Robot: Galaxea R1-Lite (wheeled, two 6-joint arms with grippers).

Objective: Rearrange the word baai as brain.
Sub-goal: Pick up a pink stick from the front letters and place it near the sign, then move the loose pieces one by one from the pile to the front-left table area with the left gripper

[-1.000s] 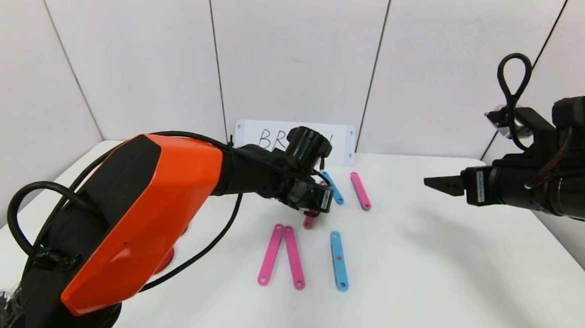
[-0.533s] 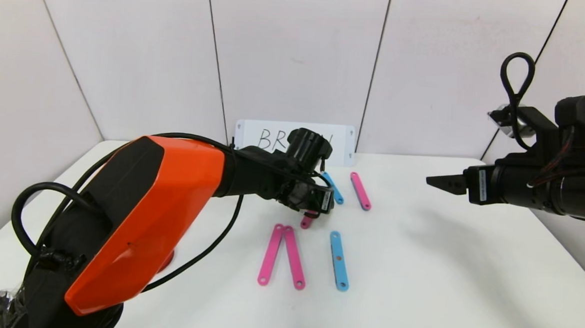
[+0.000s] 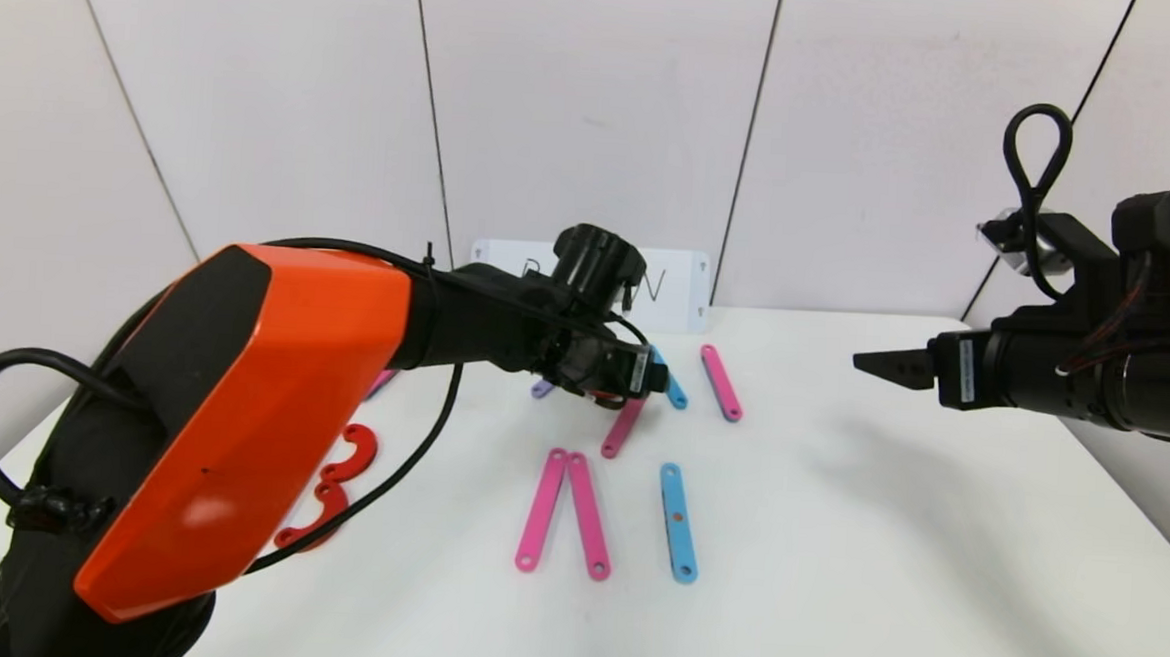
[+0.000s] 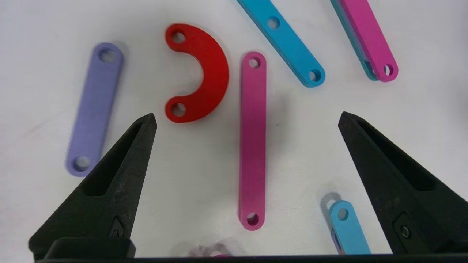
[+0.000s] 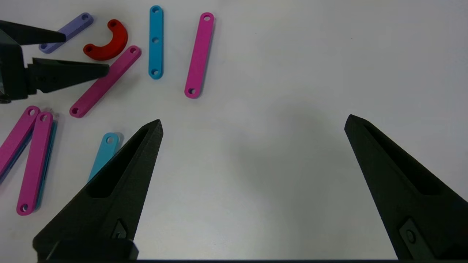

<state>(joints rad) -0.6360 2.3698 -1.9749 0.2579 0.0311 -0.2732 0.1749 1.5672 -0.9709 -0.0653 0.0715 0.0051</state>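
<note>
Left wrist view: the left gripper (image 4: 247, 118), jaws spread wide, hovers mid-table over a pink strip (image 4: 252, 142) lying lengthwise between its fingertips (empty). Toward the table's right edge, the right gripper (image 5: 252, 124) hangs spread, well apart.

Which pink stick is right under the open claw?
The slanted pink strip beside the red arc. It lies alone between the left gripper's open fingers; two other pink strips form a V nearer the robot, and one lies farther right.
</note>
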